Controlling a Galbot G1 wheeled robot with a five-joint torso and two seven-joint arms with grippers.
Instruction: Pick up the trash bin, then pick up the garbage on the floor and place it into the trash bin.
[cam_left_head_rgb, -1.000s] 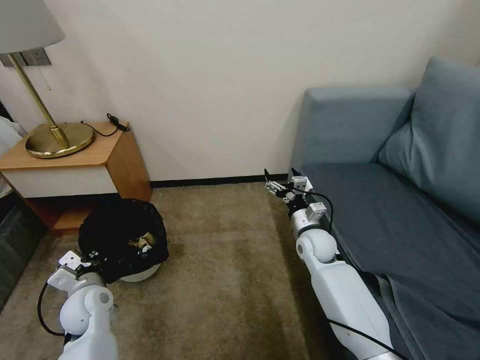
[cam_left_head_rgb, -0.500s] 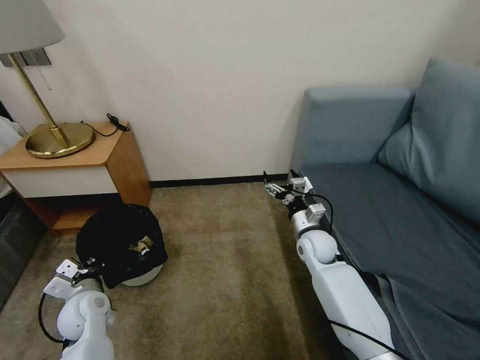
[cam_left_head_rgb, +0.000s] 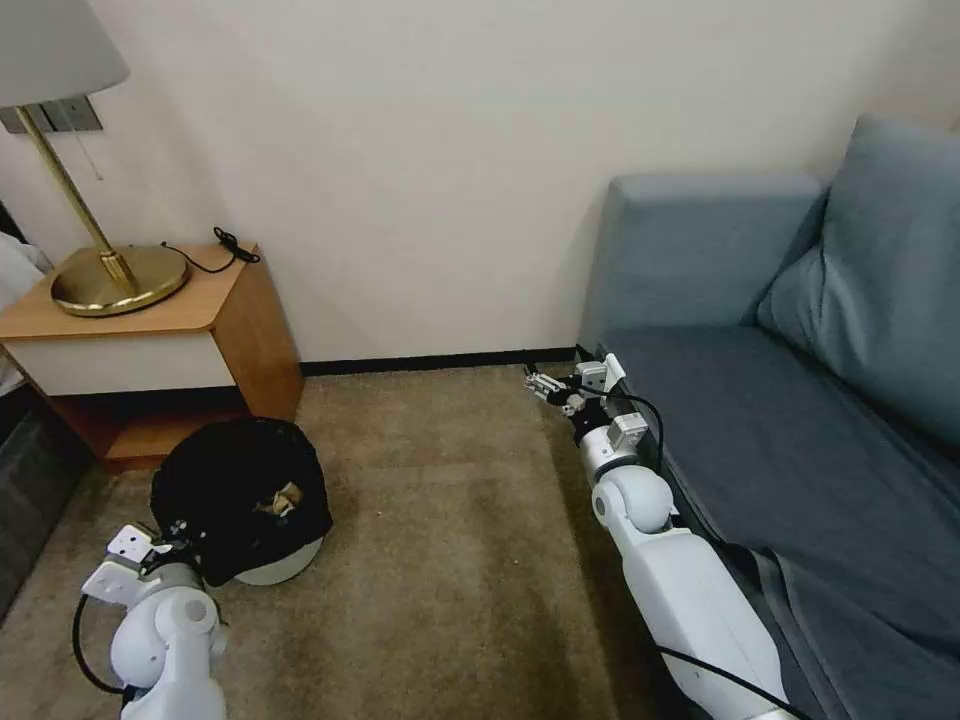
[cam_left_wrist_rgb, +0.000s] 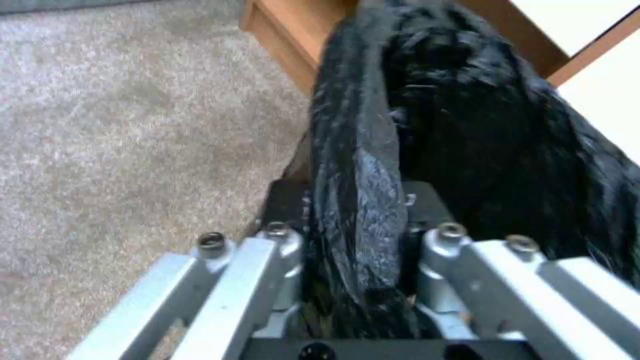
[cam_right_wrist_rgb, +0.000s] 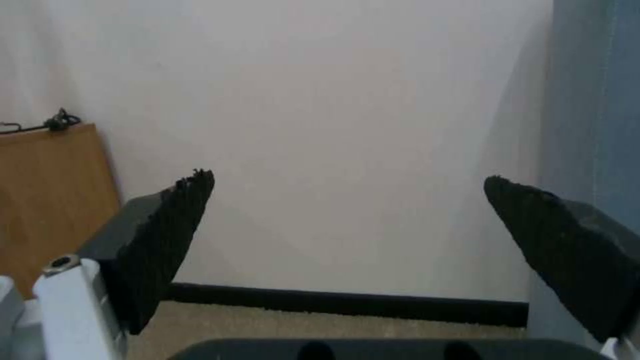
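Fingers of your left gripper (cam_left_wrist_rgb: 357, 240) are opening at the rim of the bin (cam_left_head_rgb: 240, 500), with a fold of the black liner (cam_left_wrist_rgb: 360, 165) still between them. Your right gripper (cam_right_wrist_rgb: 347, 235) has its fingers wide apart and holds nothing; it hangs well away from the bin, close to the front corner of the sofa (cam_left_head_rgb: 780, 400) and pointing at the wall.

You are just letting go of the bin, so I judge the first step as done or almost done. Whether the bin is lifted or rests on the carpet (cam_left_head_rgb: 450, 520), you cannot tell from these views. Some garbage (cam_left_head_rgb: 280, 497) already lies inside the bin, brownish and pale pieces on the liner. On the carpet around the bin you see no loose piece, so maybe the collecting is finished, or the remaining pieces lie outside what the head camera shows. I would not decide this yet.

For room: behind the bin, very near, stands the nightstand (cam_left_head_rgb: 160, 330) with its lower shelf and its sharp wooden corner; a brass lamp (cam_left_head_rgb: 110, 275) is on top. On this side you have little margin. Between the bin and the sofa the carpet is wide and free, this is your good way for moving. Far from the bin, the sofa edge runs just beside your right arm, and the wall closes the space behind.
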